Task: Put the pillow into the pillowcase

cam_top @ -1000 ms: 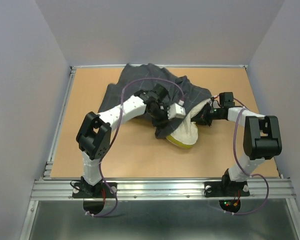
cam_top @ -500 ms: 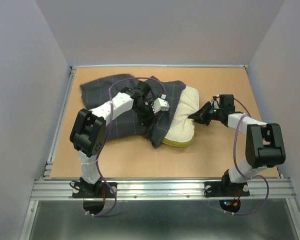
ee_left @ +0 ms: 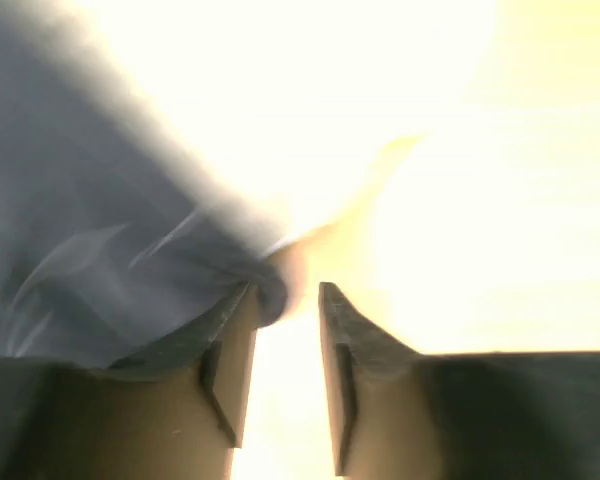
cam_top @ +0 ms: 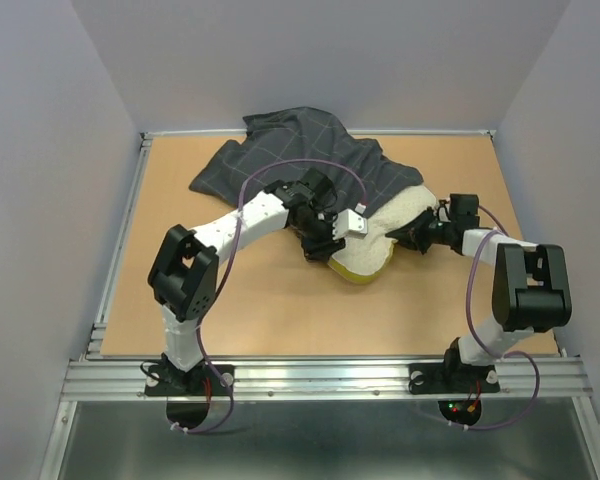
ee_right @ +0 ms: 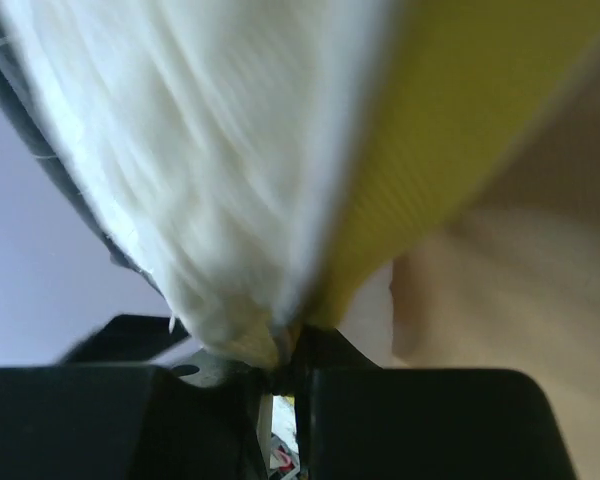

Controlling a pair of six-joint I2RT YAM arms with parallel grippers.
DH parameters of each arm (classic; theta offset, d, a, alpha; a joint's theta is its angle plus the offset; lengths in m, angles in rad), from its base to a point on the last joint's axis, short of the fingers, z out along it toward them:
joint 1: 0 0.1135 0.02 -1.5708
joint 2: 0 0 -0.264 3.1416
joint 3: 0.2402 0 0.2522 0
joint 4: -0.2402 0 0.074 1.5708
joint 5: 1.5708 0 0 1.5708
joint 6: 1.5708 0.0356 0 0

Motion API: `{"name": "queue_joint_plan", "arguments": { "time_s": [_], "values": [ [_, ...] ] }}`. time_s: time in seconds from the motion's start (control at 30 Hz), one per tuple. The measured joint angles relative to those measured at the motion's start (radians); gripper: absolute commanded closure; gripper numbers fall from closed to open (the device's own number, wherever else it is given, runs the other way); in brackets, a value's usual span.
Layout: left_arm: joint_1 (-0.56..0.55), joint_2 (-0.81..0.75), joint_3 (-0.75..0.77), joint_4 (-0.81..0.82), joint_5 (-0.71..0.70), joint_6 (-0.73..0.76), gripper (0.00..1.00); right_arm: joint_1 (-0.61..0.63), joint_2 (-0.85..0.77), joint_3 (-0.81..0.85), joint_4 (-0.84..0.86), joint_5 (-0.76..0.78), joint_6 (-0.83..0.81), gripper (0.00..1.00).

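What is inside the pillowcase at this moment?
The pillow is partly inside the pillowcase; its white and yellow near end sticks out. How deep it reaches is hidden by the cloth.

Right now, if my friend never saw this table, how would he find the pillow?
Look at the wooden table and find the big dark grey pillowcase lying towards the back. Poking out of its right side, pinched by the right claw, is the pillow. It is the only puffy white thing, with a yellow band along its edge.
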State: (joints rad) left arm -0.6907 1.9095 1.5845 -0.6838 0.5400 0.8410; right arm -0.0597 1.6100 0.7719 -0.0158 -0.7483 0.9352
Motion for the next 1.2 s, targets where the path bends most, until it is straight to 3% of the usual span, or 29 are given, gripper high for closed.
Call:
{"name": "queue_joint_plan", "arguments": {
  "time_s": [0.07,0.13,0.27,0.3,0.33,0.4,0.43,0.47,0.5,0.53,0.73,0.97,1.07,1.1,1.17,1.2],
  "values": [
    [-0.035,-0.061,-0.071,0.001,0.016,-0.011,0.32,0.001,0.000,0.000,0.004,-0.002,0.013,0.99],
    [-0.006,-0.103,-0.102,0.006,0.015,-0.023,0.30,0.002,-0.002,0.000,0.023,-0.003,0.026,0.99],
    [0.166,-0.192,-0.168,0.073,-0.010,-0.039,0.32,0.007,-0.039,-0.028,0.043,0.004,0.035,0.99],
    [0.222,-0.222,-0.198,0.090,-0.030,-0.040,0.33,0.007,-0.051,-0.036,0.045,0.005,0.035,0.88],
    [0.261,-0.245,-0.229,0.103,-0.047,-0.040,0.33,0.007,-0.063,-0.042,0.045,0.005,0.034,0.44],
    [0.307,-0.285,-0.294,0.115,-0.060,-0.037,0.32,0.007,-0.079,-0.047,0.044,0.003,0.032,0.00],
    [0.315,-0.295,-0.319,0.113,-0.058,-0.037,0.32,0.006,-0.086,-0.047,0.034,0.000,0.015,0.00],
    [0.317,-0.303,-0.343,0.118,-0.053,-0.037,0.30,0.005,-0.093,-0.044,0.009,-0.005,-0.016,0.00],
    [0.317,-0.310,-0.370,0.122,-0.045,-0.037,0.14,0.002,-0.108,-0.037,-0.041,-0.003,-0.065,0.00],
    [0.314,-0.321,-0.396,0.127,-0.035,-0.042,0.05,0.001,-0.114,-0.034,-0.067,-0.005,-0.086,0.00],
    [0.301,-0.505,-0.636,0.267,0.042,-0.139,0.01,0.005,-0.249,-0.031,-0.288,-0.013,-0.290,0.00],
    [0.243,-0.579,-0.753,0.491,0.039,-0.266,0.01,0.156,-0.215,-0.089,-0.253,-0.007,-0.298,0.00],
    [0.175,-0.574,-0.806,0.553,-0.017,-0.287,0.03,0.201,-0.129,-0.093,-0.198,-0.011,-0.273,0.22],
    [0.153,-0.568,-0.816,0.568,-0.035,-0.291,0.06,0.203,-0.100,-0.092,-0.180,-0.015,-0.264,0.48],
    [0.113,-0.540,-0.824,0.598,-0.069,-0.305,0.12,0.203,-0.061,-0.092,-0.144,-0.028,-0.245,0.70],
    [0.097,-0.524,-0.825,0.616,-0.087,-0.311,0.13,0.203,-0.046,-0.089,-0.129,-0.040,-0.222,0.96]
  ]
}}
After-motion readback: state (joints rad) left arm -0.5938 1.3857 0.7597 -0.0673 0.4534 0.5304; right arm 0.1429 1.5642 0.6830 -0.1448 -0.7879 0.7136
